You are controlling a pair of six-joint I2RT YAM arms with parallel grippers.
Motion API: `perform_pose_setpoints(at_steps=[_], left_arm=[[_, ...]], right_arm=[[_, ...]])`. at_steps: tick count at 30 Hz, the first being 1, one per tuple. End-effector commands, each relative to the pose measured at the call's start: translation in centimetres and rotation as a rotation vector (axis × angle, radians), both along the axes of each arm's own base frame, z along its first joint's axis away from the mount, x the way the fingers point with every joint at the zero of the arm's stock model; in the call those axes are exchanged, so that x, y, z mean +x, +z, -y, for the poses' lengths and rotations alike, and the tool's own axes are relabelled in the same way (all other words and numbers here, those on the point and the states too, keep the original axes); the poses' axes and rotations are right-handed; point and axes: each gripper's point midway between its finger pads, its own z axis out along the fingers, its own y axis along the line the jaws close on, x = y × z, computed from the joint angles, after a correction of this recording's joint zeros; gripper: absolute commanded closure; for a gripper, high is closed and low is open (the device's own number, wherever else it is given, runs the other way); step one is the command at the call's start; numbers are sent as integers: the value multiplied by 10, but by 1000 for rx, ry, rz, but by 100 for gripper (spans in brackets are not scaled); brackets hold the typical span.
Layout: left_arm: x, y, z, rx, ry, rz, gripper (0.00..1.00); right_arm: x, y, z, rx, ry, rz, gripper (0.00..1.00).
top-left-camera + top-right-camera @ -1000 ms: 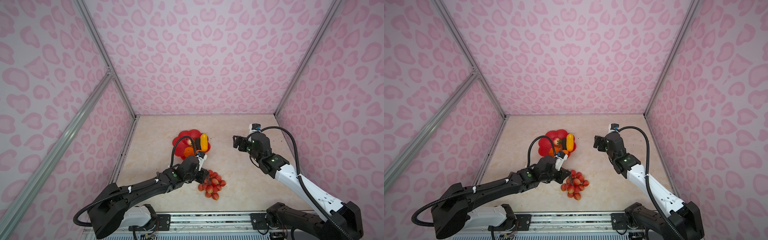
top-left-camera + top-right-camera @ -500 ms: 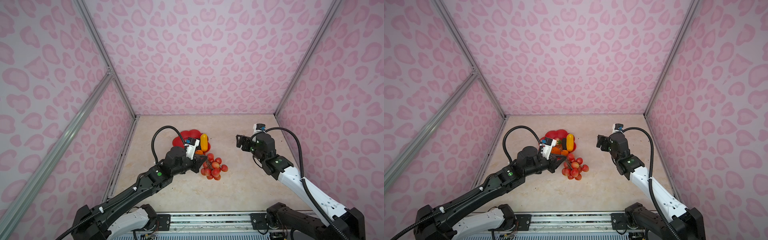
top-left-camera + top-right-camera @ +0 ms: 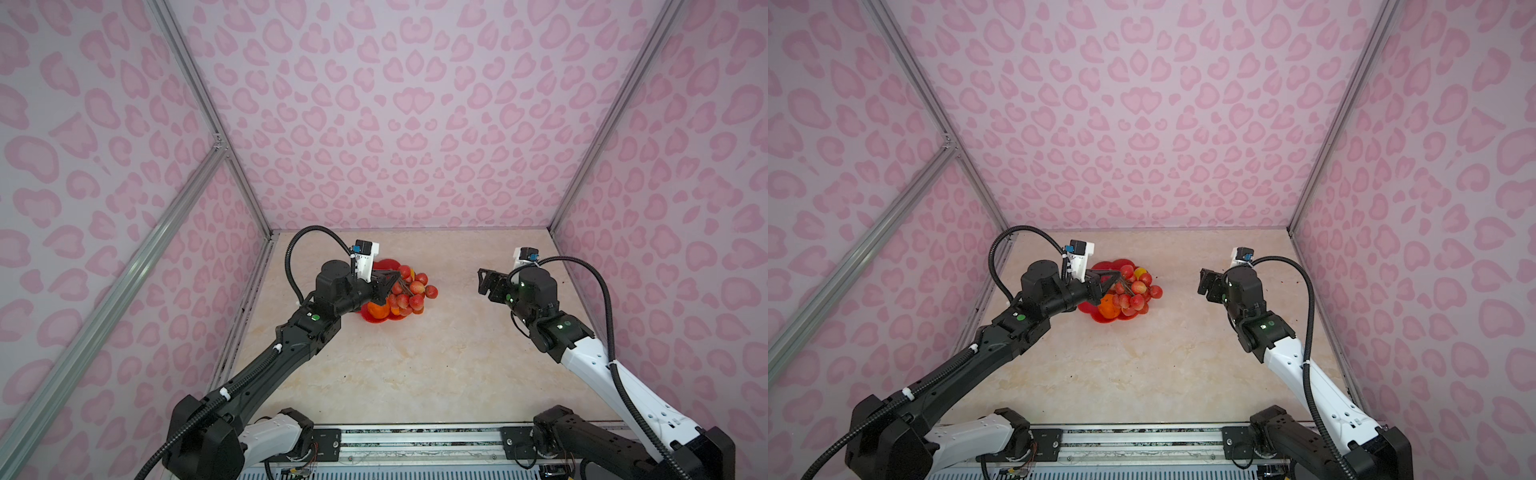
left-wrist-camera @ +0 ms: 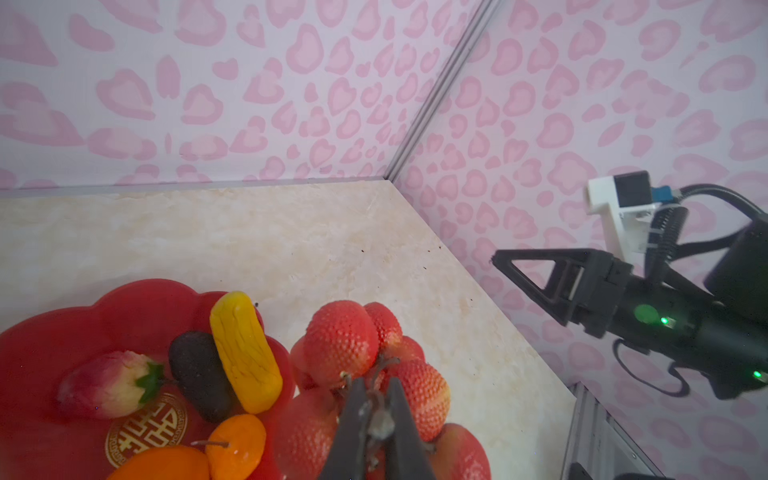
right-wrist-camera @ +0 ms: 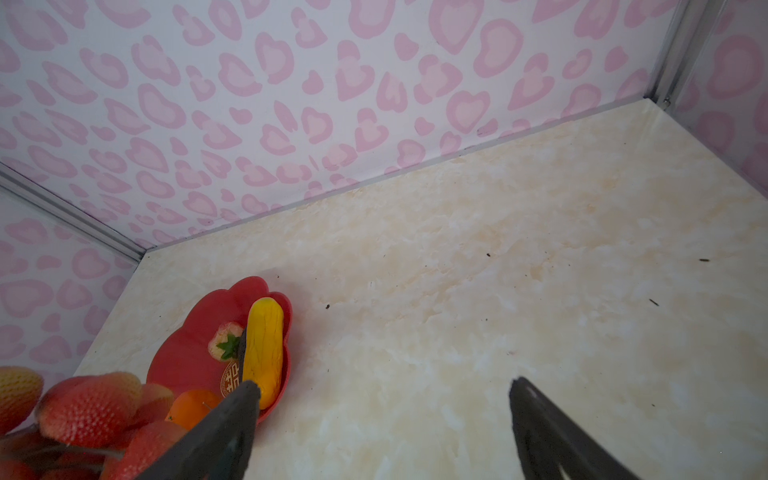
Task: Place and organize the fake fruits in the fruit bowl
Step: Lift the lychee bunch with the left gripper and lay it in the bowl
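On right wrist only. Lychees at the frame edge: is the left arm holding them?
Observer: Yes, the left gripper is shut on the stem of the lychee bunch.
Operator: Over the bowl?
Observer: In a top view the bunch overlaps the right part of the bowl, with a few lychees past the rim. I can't tell if it touches.
Operator: Avocado? I only see a dark sliver behind the yellow fruit.
Observer: The avocado lies in the bowl, between the strawberry and the yellow fruit.
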Motion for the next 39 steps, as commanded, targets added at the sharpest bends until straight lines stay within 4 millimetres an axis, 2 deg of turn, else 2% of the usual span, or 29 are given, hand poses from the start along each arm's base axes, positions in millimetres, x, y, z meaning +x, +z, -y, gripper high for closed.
perform_pose_setpoints(at_steps=[1,7,12,16,19,20,22,24,27,28,30,33,36,39], left_arm=[[18,18,-4,-59,8,85,96],[52,-4,-18,-82,54,57,96],[77,-49,-20,-81,61,-55,97],[85,-74,-32,-51,117,-106,96],[88,-86,-41,-15,166,-128,85],[89,-89,-44,-7,179,-136,76],[92,-96,-50,4,207,-153,65],[93,-98,-55,6,229,-163,42],[93,-95,-62,17,256,-151,33],[93,-89,-65,20,267,-135,1],[91,-78,-70,31,290,-99,2],[86,-51,-81,55,333,-15,2],[74,-17,-100,84,414,101,2],[56,9,-133,165,552,227,2]], right_arm=[[-2,-2,2,-8,0,-6,7],[-2,-4,6,-10,-6,-14,7],[-1,-5,8,-19,-12,-21,6],[-2,-6,14,-28,-23,-27,6],[-2,-6,17,-30,-28,-27,6],[-2,-6,18,-30,-31,-28,6],[-1,-5,19,-31,-34,-29,6],[0,-6,20,-35,-35,-32,5],[2,-7,22,-43,-41,-34,4],[3,-7,23,-48,-44,-36,3],[5,-7,26,-57,-50,-36,3],[8,-6,33,-84,-60,-27,3],[11,-7,46,-118,-92,-2,2],[12,-10,72,-176,-176,42,2]])
